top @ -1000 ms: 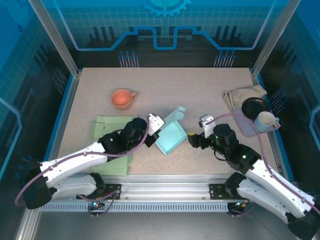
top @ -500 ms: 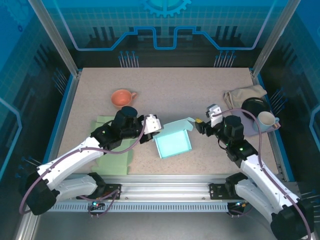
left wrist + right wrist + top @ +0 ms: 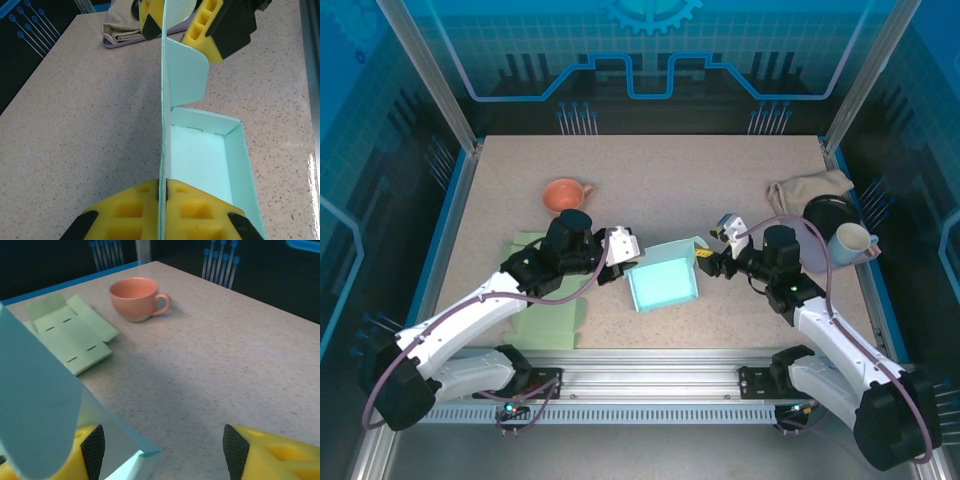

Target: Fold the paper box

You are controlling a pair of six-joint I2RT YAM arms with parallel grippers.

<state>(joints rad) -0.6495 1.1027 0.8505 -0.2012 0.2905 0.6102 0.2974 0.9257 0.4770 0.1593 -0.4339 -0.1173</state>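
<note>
One paper box (image 3: pixel 200 150) — L gripper (image 3: pixel 162 189) pinching, R gripper (image 3: pixel 176 22) open.

Cut off by the bottom edge of the left wrist view: the yellow pads of the left gripper (image 3: pixel 162 186) and the near end of the paper box (image 3: pixel 200 150). Cropped at the top edge there: the right gripper (image 3: pixel 181 22), and behind it a folded cloth (image 3: pixel 120 30), partly hidden by that gripper's yellow pad. Blurred and clipped at the lower left of the right wrist view: the box's flap. Clipped along the bottom edge too: both pads (image 3: pixel 270 455). Partly covered by the left arm (image 3: pixel 470 315), lower left of the top view: a green sheet (image 3: pixel 552 322). Partly tucked behind a mug (image 3: pixel 850 242), at the right: a black dish (image 3: pixel 825 212). Unclear whether the right pads touch the flap.
</note>
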